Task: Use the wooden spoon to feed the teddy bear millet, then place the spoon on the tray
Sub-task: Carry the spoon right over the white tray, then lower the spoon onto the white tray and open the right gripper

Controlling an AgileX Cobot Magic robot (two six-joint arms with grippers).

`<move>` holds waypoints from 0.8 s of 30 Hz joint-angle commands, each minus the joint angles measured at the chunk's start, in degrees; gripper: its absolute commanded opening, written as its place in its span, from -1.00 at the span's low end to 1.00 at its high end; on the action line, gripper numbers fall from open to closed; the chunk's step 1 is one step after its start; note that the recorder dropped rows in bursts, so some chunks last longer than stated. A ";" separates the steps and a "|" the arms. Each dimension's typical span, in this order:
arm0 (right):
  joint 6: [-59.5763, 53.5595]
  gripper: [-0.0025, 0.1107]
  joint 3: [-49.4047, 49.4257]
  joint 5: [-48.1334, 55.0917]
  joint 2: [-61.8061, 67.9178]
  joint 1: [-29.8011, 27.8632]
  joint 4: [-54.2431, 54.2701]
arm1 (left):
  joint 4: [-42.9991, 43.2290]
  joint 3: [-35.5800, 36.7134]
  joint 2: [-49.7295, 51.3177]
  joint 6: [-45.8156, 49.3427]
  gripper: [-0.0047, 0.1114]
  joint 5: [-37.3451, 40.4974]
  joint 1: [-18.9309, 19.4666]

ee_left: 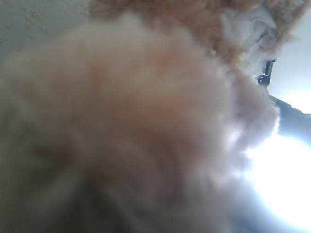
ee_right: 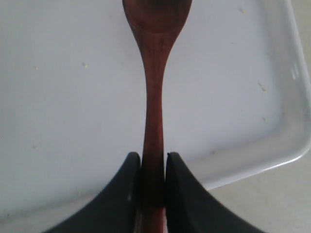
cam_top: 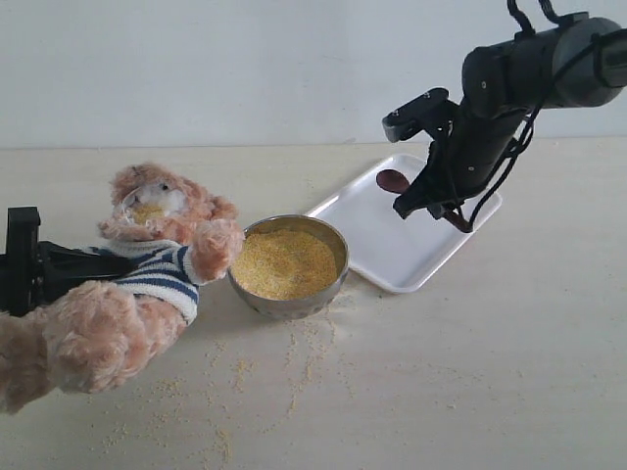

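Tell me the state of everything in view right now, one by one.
teddy bear, leaning back, millet on its muzzle
steel bowl, upright, full
millet, heaped in the bowl, some scattered around it
wooden spoon, held by its handle over the tray
tray, lying flat, few stray grains
right gripper, shut on the spoon
left gripper, against the bear, grip hidden

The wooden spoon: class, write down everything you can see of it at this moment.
The wooden spoon is small, glossy and dark reddish-brown, like polished wood, with an oval bowl and a thin handle. The part of its bowl that shows looks empty. The right gripper is shut on the handle near its middle, one finger on each side. The spoon is over the white tray, with its bowl near the tray's far rim in the exterior view. Whether it touches the tray cannot be told.
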 commanded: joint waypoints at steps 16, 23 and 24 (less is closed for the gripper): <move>0.19 -0.96 -0.05 -2.21 2.00 -0.34 0.77 | -0.61 -0.50 0.11 0.36 -0.83 1.57 0.16; 0.19 -0.95 -0.05 -2.76 2.00 -0.34 0.77 | -0.61 -0.50 0.11 0.36 -0.83 1.57 0.16; 0.19 -0.95 -0.05 -2.76 2.00 -0.34 0.77 | -0.61 -0.50 0.11 0.36 -0.83 1.57 0.16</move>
